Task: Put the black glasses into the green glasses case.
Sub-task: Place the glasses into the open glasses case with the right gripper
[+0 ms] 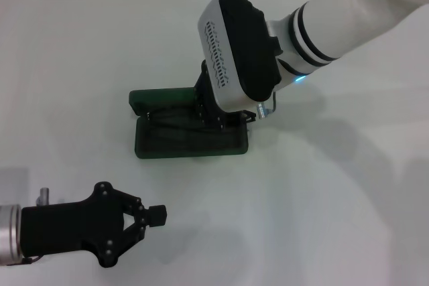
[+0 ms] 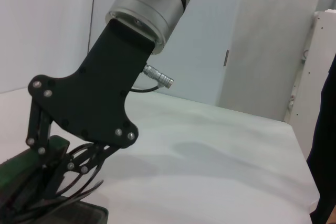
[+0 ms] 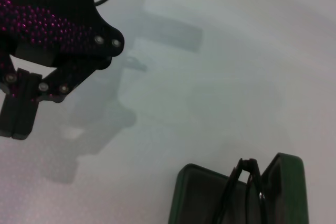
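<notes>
The green glasses case [image 1: 144, 147] lies open at the table's middle, its lid [image 1: 155, 97] folded back on the far side. My right gripper [image 1: 209, 114] reaches down into it from above, shut on the black glasses [image 3: 237, 186]. The glasses stand partly upright in the case [image 3: 287, 182]. In the left wrist view their thin temple arms [image 2: 84, 188] curve out below the right gripper's black linkages, over the case [image 2: 21, 160]. My left gripper [image 1: 157, 214] rests shut near the table's front left, apart from the case, and it also shows as the left gripper [image 3: 18, 121] in the right wrist view.
The white table [image 1: 335, 199] stretches to the right of and in front of the case. My right forearm [image 1: 348, 11] comes in from the upper right above the table. A wall and a grey door [image 2: 262, 51] stand beyond the far edge.
</notes>
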Available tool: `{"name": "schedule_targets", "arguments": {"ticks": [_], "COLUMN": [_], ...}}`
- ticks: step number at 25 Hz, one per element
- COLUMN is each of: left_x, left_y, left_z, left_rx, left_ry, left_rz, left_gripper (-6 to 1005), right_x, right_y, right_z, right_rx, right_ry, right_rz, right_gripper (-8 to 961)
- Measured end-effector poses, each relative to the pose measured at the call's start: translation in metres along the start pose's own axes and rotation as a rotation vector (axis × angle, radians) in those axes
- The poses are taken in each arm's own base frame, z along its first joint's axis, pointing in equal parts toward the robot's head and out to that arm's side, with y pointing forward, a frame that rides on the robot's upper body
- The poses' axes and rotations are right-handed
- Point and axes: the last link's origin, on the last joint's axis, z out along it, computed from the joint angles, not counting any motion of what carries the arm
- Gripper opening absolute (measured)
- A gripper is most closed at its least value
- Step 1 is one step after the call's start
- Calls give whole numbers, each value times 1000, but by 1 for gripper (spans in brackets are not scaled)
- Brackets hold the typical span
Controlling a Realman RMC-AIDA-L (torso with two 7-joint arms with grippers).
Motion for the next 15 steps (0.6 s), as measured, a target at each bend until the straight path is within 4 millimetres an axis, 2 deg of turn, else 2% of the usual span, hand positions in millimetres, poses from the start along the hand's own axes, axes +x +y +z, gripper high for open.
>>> {"name": "schedule_targets", "arguments": {"ticks": [15], "left_x": [4], "left_y": [-4], "left_z": [0], "left_rx": [-4], "left_ry": [-4], "left_rz": [10], "left_gripper": [-1], "right_x": [0], "right_y": [-2], "right_z": [3], "right_rx": [30], "right_ry": [23], "right_rz": [-7], "right_gripper": [103]}}
